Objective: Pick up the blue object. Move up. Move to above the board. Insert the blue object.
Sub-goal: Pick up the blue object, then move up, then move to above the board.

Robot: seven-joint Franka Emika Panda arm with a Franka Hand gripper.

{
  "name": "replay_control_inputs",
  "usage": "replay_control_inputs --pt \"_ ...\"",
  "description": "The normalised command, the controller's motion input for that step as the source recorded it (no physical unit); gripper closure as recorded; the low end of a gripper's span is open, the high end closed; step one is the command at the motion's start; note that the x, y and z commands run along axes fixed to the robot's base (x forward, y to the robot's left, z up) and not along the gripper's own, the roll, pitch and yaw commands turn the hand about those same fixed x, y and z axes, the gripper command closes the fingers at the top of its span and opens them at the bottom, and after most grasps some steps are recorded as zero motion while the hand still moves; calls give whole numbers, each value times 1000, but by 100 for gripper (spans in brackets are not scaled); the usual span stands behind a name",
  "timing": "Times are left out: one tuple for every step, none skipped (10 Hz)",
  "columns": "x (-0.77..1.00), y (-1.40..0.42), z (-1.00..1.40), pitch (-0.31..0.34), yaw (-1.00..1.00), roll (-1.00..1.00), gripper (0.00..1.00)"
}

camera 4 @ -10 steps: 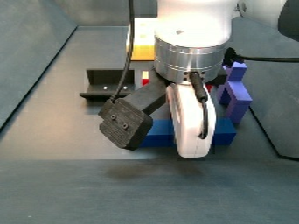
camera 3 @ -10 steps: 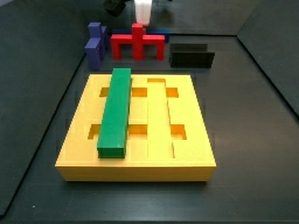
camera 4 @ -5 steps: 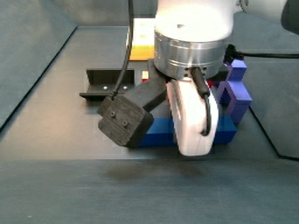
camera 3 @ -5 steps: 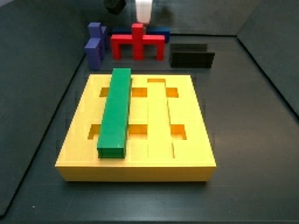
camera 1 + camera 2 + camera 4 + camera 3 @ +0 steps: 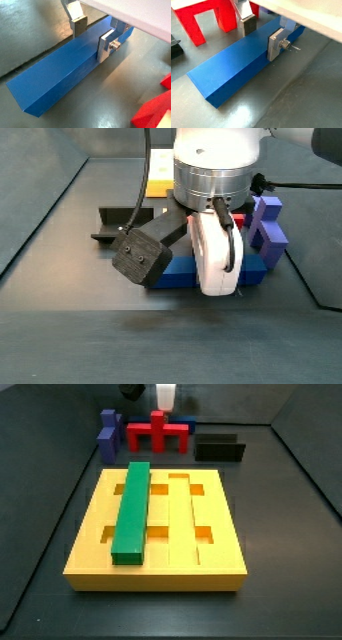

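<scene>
The arm is pointed pretty much straight down at the far end of the floor, with the gripper (image 5: 92, 34) lowered right over the blue object (image 5: 63, 74), and in both wrist views the silver fingers (image 5: 276, 43) are set on either side of the bar; whether the pads are actually pressing it can't be told. The blue object (image 5: 243, 63) is seen as a long, straight, flat-faced bar lying on the dark floor beside a red piece (image 5: 206, 16), well apart from the board (image 5: 174, 544), where a green bar (image 5: 132, 511) is seated in a groove.
</scene>
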Motion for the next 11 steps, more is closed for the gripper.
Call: replay_control_inputs --pt "0 0 0 0 0 0 100" --pt "0 0 0 0 0 0 100" --pt "0 0 0 0 0 0 100" --pt "0 0 0 0 0 0 100" --pt "0 0 833 0 0 0 100" --pt "-48 49 816 29 -7 -4 100" --pt "-75 31 458 74 -13 11 100" --pt "-37 18 265 68 -10 28 100" --pt "0 0 1400 0 0 0 100" --pt "-11 -5 1400 14 0 -25 100" --pt "-33 -8 1400 39 5 16 100"
